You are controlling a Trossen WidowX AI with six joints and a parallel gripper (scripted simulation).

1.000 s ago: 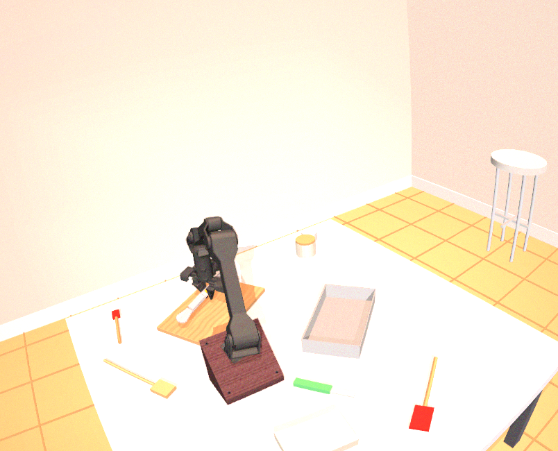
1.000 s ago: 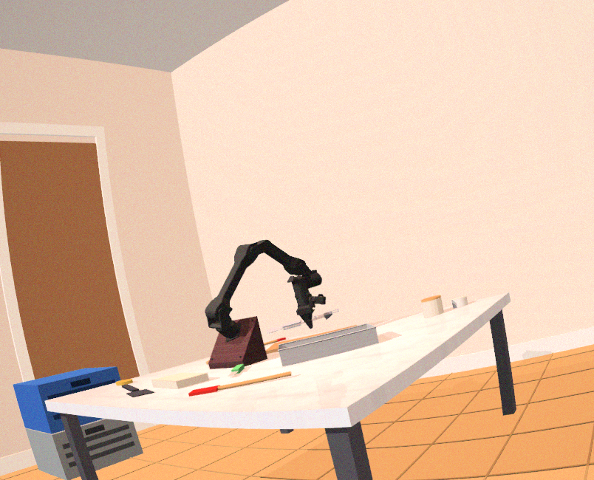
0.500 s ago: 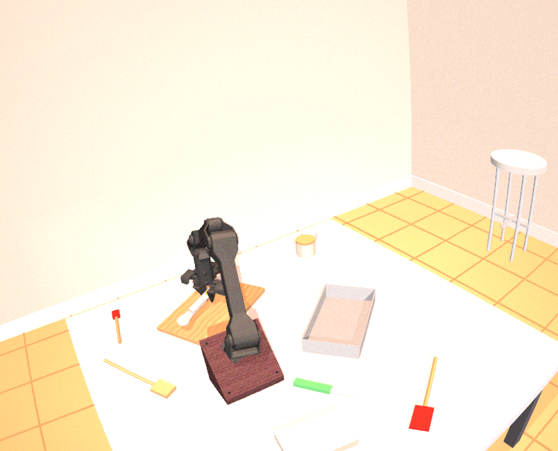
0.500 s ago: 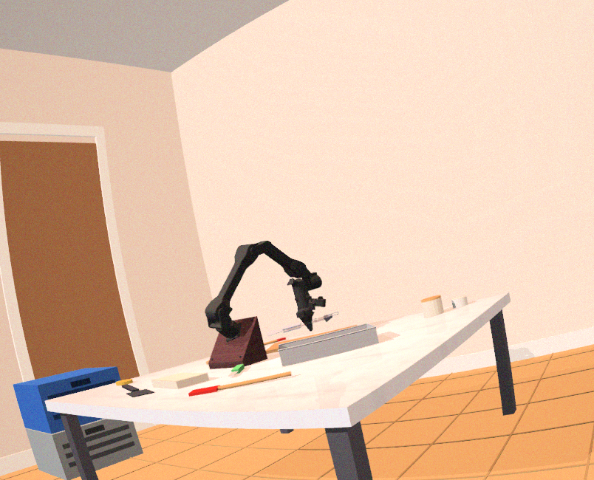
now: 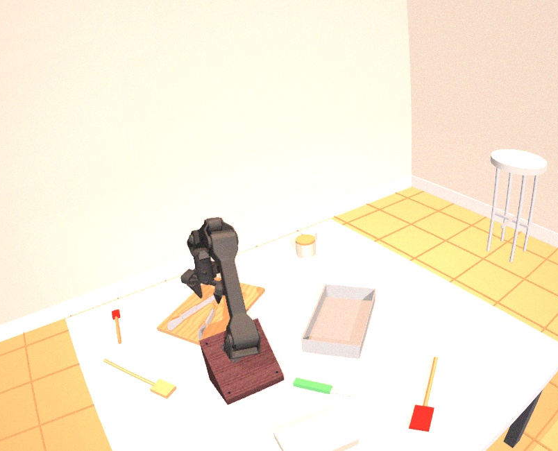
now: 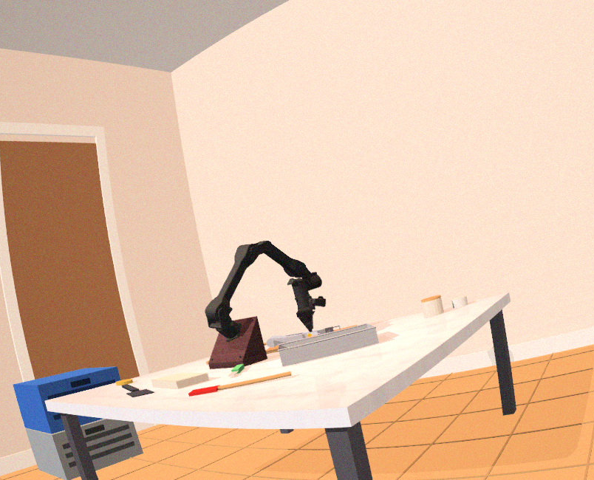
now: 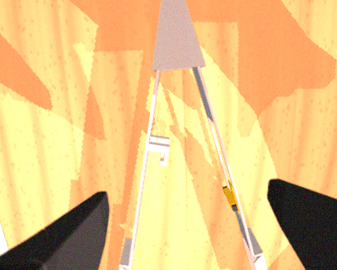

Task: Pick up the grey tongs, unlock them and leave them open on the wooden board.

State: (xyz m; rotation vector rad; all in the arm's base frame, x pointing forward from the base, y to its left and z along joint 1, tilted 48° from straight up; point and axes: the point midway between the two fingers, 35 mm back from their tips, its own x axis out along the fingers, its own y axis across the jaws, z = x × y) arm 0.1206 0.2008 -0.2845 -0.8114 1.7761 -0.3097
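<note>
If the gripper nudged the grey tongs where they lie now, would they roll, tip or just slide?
Probably slide: the tongs lie flat and splayed in a V on the wooden board, so rolling or tipping looks unlikely. The thin arms may flex inward if squeezed. The open gripper straddles them, fingers apart from both arms.

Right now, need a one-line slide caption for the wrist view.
Open hand above the wooden board, grey tongs lying spread in a V between the fingers, released.
</note>
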